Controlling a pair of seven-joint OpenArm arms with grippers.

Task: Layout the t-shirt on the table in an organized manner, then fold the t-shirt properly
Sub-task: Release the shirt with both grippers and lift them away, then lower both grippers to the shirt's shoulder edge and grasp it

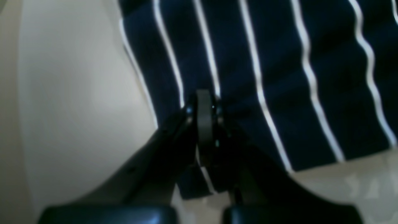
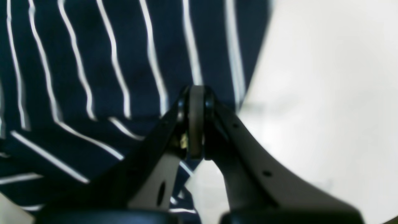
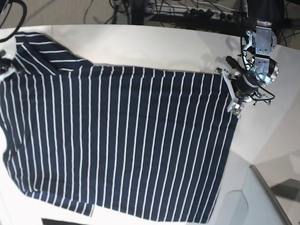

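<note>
Item: one t-shirt [image 3: 117,141], dark with thin white stripes, lying spread across the table [image 3: 270,145] and covering most of its middle. One hem corner is sitting near the table's far right edge; the sleeve end is reaching toward the far left corner. Open tabletop is showing along the far edge, along the right side and at the near right corner (a broad bare stretch there for an arm to swing through). Along the near edge only a narrow white strip is showing below the cloth.

Count: two grippers, one shirt, one table.

Left gripper [image 1: 203,93]: jaws are pressing together at the shirt's edge, with striped cloth passing under and between them, so it is grasping the t-shirt [image 1: 279,77]. In the base view it [image 3: 237,103] is sitting at the shirt's far right corner.

Right gripper [image 2: 196,90]: jaws are clenching likewise on the cloth edge of the t-shirt [image 2: 93,77], with bare table [image 2: 326,93] beside it.

Hard to make out: both wrist views are blurring. In the base view the right arm is getting cut off at the left frame edge, its claw not distinguishable there. The shirt's near left corner is running close to the frame's bottom.
</note>
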